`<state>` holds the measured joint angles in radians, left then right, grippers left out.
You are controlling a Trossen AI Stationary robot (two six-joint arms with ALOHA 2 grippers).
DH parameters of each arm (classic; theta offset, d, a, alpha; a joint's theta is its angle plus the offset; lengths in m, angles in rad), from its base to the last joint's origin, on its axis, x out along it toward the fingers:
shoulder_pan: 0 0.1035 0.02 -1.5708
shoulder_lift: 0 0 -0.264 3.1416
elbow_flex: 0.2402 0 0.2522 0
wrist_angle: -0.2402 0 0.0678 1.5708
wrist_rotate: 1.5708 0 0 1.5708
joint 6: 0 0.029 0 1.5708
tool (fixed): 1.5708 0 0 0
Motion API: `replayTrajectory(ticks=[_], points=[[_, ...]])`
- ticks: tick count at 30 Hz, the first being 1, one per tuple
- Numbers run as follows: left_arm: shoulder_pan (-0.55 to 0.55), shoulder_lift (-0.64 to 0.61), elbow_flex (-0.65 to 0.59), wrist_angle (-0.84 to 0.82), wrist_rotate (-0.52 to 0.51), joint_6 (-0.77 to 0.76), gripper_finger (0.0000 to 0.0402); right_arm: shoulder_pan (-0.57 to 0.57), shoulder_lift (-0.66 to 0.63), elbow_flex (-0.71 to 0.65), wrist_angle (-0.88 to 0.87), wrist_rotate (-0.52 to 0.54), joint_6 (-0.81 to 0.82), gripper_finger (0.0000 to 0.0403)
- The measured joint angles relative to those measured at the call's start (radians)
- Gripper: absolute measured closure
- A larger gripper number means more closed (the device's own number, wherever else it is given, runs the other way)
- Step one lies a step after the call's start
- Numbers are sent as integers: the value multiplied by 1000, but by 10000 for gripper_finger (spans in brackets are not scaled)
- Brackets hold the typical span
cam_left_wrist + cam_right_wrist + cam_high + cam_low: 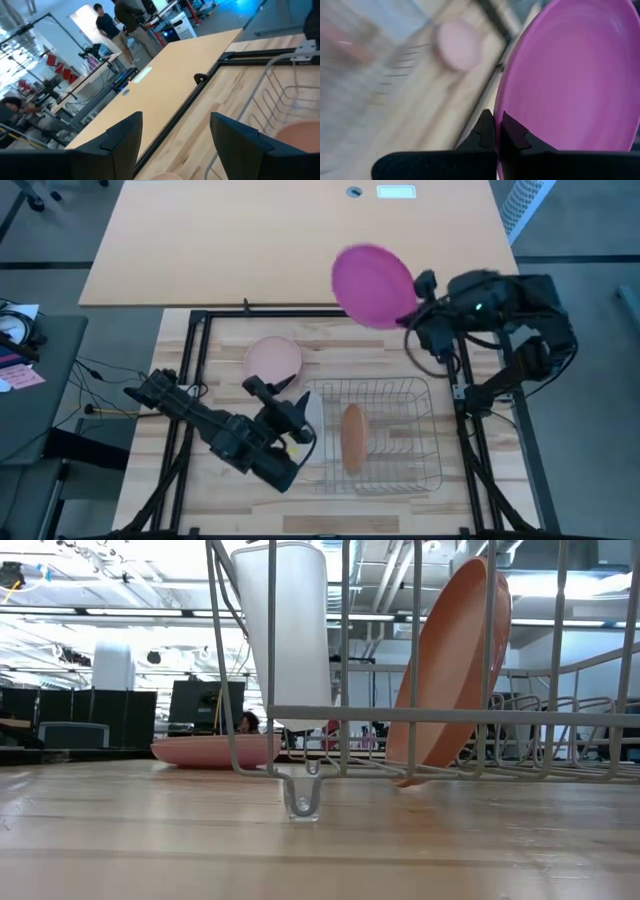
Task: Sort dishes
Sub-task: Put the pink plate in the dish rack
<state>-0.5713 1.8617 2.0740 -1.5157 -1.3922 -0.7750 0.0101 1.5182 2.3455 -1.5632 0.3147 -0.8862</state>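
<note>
My right gripper (411, 315) is shut on a magenta pink plate (372, 285), held up over the table's far edge. A pale pink plate (273, 358) lies flat on the wooden table, left of the rack; it also shows in the low view (215, 750). An orange-tan plate (352, 437) stands on edge in the silver wire rack (400, 395), leaning against its wires (450, 670). My left gripper (285, 398) is open at the rack's left side, near the pale pink plate, and touches nothing. My right gripper pinches the magenta plate's rim (504, 107) between its two fingers (482, 132). It comes at the plate from the table's right side. The plate is lifted clear and tilted, and extends from the fingers toward the table's left.
A translucent white tray (290, 630) stands upright at the rack's left end. A black frame (200, 320) runs around the wooden work area. Beyond it lies a tan tabletop (290, 240). People stand in the room behind, seen in the left wrist view (107, 25).
</note>
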Motion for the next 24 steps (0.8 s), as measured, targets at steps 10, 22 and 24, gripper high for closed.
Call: replayTrajectory(ticks=[10, 22, 24], points=[[-39, -48, 0, -14, -10, 18, 176, 232, -10, -100, -8, -138, 269, 403], [73, -187, 6, 208, 367, 317, 205, 405, -19, -466, -10, 223, 524, 403], [96, -204, 6, 312, 459, 457, 213, 431, -18, -507, -8, 241, 553, 403]])
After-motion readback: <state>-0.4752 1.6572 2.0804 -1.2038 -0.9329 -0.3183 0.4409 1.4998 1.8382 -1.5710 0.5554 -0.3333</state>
